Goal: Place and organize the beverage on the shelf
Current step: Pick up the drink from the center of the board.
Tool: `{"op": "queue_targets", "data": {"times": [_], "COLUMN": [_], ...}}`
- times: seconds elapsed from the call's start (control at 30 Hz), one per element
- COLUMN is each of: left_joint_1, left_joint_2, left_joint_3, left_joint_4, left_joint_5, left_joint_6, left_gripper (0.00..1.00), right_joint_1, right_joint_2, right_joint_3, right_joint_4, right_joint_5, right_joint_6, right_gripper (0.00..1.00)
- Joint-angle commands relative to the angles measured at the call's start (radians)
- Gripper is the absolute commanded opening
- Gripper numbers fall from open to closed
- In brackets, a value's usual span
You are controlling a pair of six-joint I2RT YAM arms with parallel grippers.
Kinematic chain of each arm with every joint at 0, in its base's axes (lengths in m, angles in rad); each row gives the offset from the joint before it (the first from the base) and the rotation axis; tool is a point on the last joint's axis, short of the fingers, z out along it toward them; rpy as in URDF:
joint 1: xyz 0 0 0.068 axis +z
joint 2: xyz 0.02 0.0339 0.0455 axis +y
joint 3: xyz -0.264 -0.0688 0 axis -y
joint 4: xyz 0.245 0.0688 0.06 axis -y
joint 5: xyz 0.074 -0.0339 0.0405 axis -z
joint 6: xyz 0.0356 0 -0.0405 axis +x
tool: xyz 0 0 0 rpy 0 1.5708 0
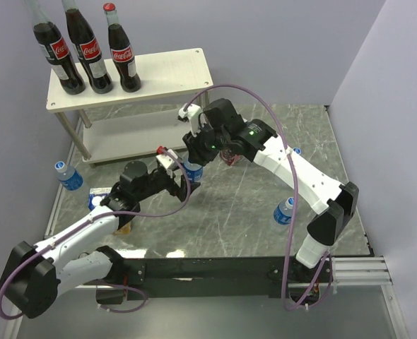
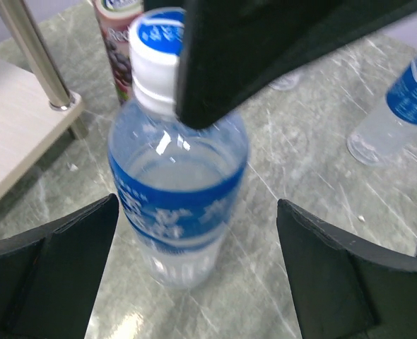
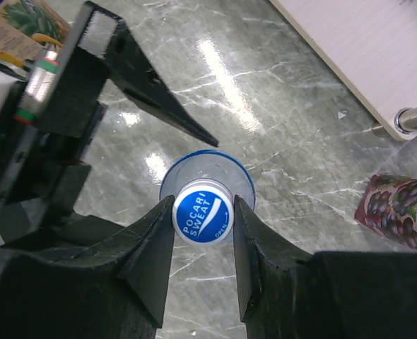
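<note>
Left arm and right arm wore white shells, black joints, looping lilac cables; right gripper had black wedge fingers.

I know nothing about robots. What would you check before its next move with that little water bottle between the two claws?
1. Right gripper shut on the cap of the small clear blue-labelled plastic water bottle: ok.
2. Left gripper open, fingers either side of the bottle's body, not touching: ok.
3. Bottle resting on the grey marbled table or lifted: cannot tell.
4. Free space on the whitish two-tier wooden shelf's top board beside three dark red-labelled cola bottles: ok.
5. Purple juice carton out of the arms' way: cannot tell; it sits close by.
</note>
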Motion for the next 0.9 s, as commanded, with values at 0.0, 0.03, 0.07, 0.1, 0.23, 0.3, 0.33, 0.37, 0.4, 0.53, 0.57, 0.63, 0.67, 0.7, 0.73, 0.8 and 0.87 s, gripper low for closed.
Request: {"op": "queue_targets", "data": {"times": [0.0,0.03,0.07,0.1,0.23,0.3,0.33,0.37,0.4,0.53,0.57,0.63,0.67,0.7,0.73,0.8,0.87], "left_joint_1": [-0.017,-0.023,-0.027,-0.031,-0.043,-0.048,-0.05,-0.051,-0.054,-0.059,-0.06,-0.062,-0.062,-0.062,-0.063,-0.063,-0.063], "left_joint_2": [0.03,0.038,0.046,0.061,0.087,0.098,0.101,0.104,0.112,0.127,0.136,0.145,0.158,0.164,0.167,0.176,0.179], "left_joint_3": [0.065,0.069,0.077,0.082,0.094,0.105,0.108,0.115,0.119,0.135,0.142,0.149,0.16,0.163,0.168,0.174,0.18], "left_joint_4": [0.072,0.073,0.072,0.07,0.065,0.062,0.059,0.058,0.055,0.053,0.053,0.047,0.042,0.041,0.038,0.039,0.041], "left_joint_5": [-0.083,-0.093,-0.103,-0.114,-0.132,-0.137,-0.146,-0.148,-0.149,-0.14,-0.137,-0.133,-0.134,-0.134,-0.133,-0.126,-0.122], "left_joint_6": [0.027,0.027,0.059,0.064,0.074,0.074,0.076,0.077,0.077,0.077,0.076,0.07,0.067,0.064,0.062,0.059,0.054], "left_gripper": [0.99,0.99,1.0,1.0,0.96,0.94,0.93,0.92,0.9,0.86,0.84,0.76,0.73,0.68,0.64,0.5,0.35], "right_joint_1": [-0.014,-0.014,-0.014,-0.016,-0.017,-0.017,-0.019,-0.019,-0.019,-0.017,-0.019,-0.017,-0.017,-0.017,-0.017,-0.019,-0.019], "right_joint_2": [-0.099,-0.108,-0.111,-0.113,-0.117,-0.116,-0.111,-0.113,-0.113,-0.111,-0.113,-0.114,-0.114,-0.114,-0.114,-0.116,-0.116], "right_joint_3": [0.052,0.049,0.044,0.044,0.047,0.05,0.052,0.05,0.049,0.043,0.041,0.04,0.04,0.04,0.038,0.035,0.03], "right_joint_4": [0.073,0.077,0.078,0.078,0.08,0.078,0.075,0.075,0.075,0.077,0.077,0.078,0.078,0.078,0.08,0.08,0.08], "right_joint_5": [-0.035,-0.037,-0.038,-0.04,-0.045,-0.049,-0.051,-0.051,-0.052,-0.054,-0.054,-0.055,-0.055,-0.055,-0.057,-0.06,-0.068], "right_joint_6": [0.023,0.026,0.028,0.029,0.032,0.034,0.035,0.036,0.036,0.036,0.037,0.037,0.037,0.037,0.037,0.039,0.039], "right_gripper": [0.0,0.0,0.0,0.0,0.0,0.0,0.0,0.0,0.0,0.0,0.0,0.0,0.0,0.0,0.0,0.0,0.0]}}
